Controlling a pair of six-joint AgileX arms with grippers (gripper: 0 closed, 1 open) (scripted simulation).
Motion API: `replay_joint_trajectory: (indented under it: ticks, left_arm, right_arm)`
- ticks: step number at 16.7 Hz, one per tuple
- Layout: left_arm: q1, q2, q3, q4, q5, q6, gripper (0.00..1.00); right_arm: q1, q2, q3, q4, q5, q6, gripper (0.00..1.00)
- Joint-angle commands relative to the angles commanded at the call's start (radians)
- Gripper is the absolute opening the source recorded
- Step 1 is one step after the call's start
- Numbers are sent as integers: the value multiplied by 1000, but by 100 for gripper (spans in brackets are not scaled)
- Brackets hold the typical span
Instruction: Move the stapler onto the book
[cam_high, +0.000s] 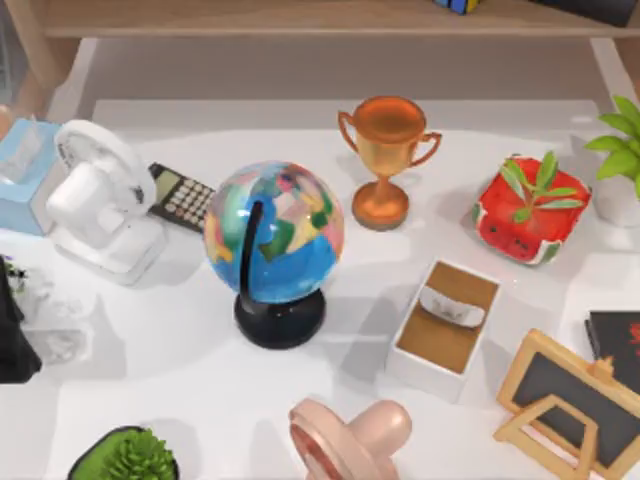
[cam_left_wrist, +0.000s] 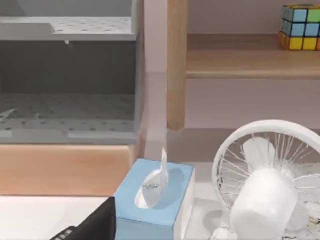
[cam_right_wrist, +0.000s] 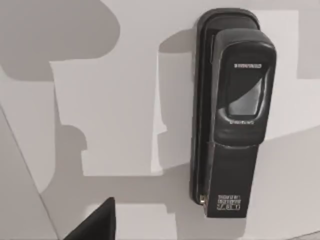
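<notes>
The black stapler (cam_right_wrist: 232, 115) lies flat on the white table, seen from straight above in the right wrist view. A dark corner of my right gripper (cam_right_wrist: 92, 222) shows at that picture's edge, apart from the stapler and to the left of it. The book (cam_high: 616, 342), black with red marks, lies at the table's right edge, partly cut off by the frame. My left arm (cam_high: 12, 330) stays parked at the table's left edge. A dark bit of my left gripper (cam_left_wrist: 95, 225) hangs in front of the tissue box.
A globe (cam_high: 274, 240) stands mid-table, with a trophy (cam_high: 385, 150) behind it. A white fan (cam_high: 98, 195), calculator (cam_high: 180, 196) and blue tissue box (cam_high: 22, 170) sit at the left. A wooden box (cam_high: 446, 318), small chalkboard easel (cam_high: 570, 400), watermelon planter (cam_high: 530, 208) and pink fan (cam_high: 345, 435) crowd the right and front.
</notes>
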Motion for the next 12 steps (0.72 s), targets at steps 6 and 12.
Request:
replay_joint_trajectory:
  ticks: [6, 12]
  left_arm:
    - [0, 0, 0, 0, 0, 0, 100]
    - [0, 0, 0, 0, 0, 0, 100]
  right_arm:
    - [5, 125, 158, -61, -10, 5, 100]
    - [5, 121, 146, -55, -9, 4, 100]
